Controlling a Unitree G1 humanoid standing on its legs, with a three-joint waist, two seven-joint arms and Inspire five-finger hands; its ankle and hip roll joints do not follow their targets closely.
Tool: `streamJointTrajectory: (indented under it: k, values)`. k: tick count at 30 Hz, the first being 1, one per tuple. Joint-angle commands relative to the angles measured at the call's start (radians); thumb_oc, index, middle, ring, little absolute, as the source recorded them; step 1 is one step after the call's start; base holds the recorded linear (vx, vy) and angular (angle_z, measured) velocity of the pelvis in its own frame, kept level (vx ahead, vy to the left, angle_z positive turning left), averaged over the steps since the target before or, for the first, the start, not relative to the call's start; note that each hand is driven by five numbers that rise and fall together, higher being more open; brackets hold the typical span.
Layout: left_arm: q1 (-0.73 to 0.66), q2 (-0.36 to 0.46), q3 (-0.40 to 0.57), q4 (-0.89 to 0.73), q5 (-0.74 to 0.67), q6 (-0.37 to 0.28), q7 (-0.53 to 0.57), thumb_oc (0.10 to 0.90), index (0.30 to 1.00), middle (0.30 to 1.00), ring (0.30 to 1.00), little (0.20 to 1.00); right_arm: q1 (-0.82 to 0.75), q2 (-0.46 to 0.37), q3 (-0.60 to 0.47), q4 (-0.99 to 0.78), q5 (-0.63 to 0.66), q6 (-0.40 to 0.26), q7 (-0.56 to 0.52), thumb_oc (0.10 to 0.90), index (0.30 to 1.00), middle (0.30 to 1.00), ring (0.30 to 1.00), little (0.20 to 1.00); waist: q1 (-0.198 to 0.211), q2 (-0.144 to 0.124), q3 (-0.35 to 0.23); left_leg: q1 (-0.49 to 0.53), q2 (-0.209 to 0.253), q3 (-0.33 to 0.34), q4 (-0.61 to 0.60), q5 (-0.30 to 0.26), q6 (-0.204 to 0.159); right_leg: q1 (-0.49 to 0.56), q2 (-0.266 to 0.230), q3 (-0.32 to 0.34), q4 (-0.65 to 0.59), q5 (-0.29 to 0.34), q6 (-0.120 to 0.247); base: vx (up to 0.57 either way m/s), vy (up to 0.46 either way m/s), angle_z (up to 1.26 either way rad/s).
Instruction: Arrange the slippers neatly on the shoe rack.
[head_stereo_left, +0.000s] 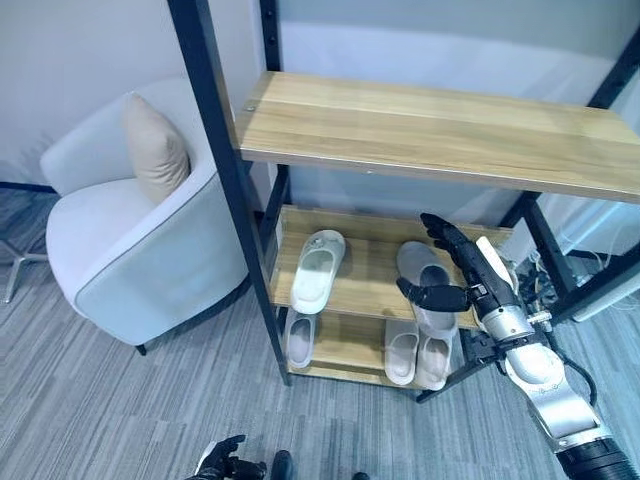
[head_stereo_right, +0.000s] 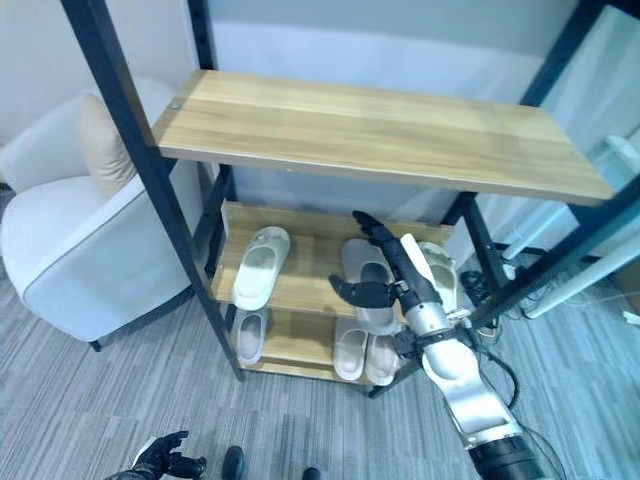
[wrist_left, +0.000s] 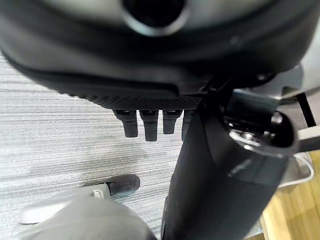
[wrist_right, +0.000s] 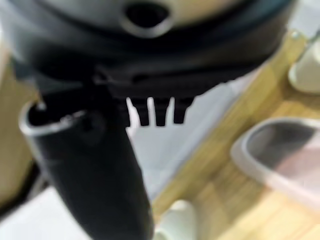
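right hand over the rack's middle shelf, among slippers

the rack (head_stereo_left: 430, 130) fills the upper and middle right of the frame, a bare wooden top shelf over two lower ones. on the middle shelf a white slipper (head_stereo_left: 318, 270) lies at the left and a grey slipper (head_stereo_left: 425, 285) at the right, well apart. the right hand (head_stereo_left: 455, 262) reaches in from the lower right, fingers straight and spread, thumb out to the side, just above the grey slipper; contact cannot be told. on the bottom shelf one slipper (head_stereo_left: 299, 338) sits at the left and a pair (head_stereo_left: 418, 355) at the right. the left hand (head_stereo_left: 222, 462) hangs at the bottom edge, fingers loosely relaxed, holding nothing. an armchair (head_stereo_left: 140, 240) with a cushion (head_stereo_left: 153, 148) stands at the left.
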Motion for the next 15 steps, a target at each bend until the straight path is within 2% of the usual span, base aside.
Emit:
streamJointTrajectory:
  k: [1,3,6,15]
  values:
    - [0.041,-0.017,-0.067,0.074,0.050,0.014,-0.009,0.800,0.900,0.900,0.900,0.900,-0.125,-0.015,-0.098,-0.070,-0.050,-0.083,-0.093,0.800,0.900,0.900,0.900,0.900,0.047,-0.039,0.010,0.012,0.029,0.004,0.033,-0.103,-0.004,0.005,-0.058,0.011,0.033,-0.068,0.073,0.03,0.010,0.14]
    - [0.040,-0.011,-0.072,0.067,0.054,0.011,-0.015,0.800,0.900,0.900,0.900,0.900,-0.145,-0.059,-0.112,0.000,-0.128,-0.068,-0.129,0.800,0.900,0.900,0.900,0.900,0.057,-0.047,0.010,0.005,0.026,-0.005,0.034,-0.105,-0.003,0.003,-0.059,0.001,0.032,-0.068,0.075,0.04,0.016,0.10]
    - [0.034,-0.006,-0.069,0.065,0.045,0.012,-0.015,0.800,0.900,0.900,0.900,0.900,-0.168,-0.082,-0.119,0.076,-0.178,-0.038,-0.171,0.800,0.900,0.900,0.900,0.900,0.066,-0.055,0.013,-0.005,0.022,-0.012,0.036,-0.107,-0.002,-0.001,-0.062,-0.006,0.030,-0.067,0.077,0.01,0.015,0.10]
    - [0.030,-0.011,-0.075,0.069,0.036,0.016,-0.005,0.800,0.900,0.900,0.900,0.900,-0.137,-0.073,-0.210,0.202,-0.174,0.006,-0.255,0.800,0.900,0.900,0.900,0.900,0.067,-0.056,0.014,0.000,0.012,-0.019,0.032,-0.116,0.004,0.000,-0.066,-0.011,0.023,-0.064,0.078,0.01,0.009,0.01]
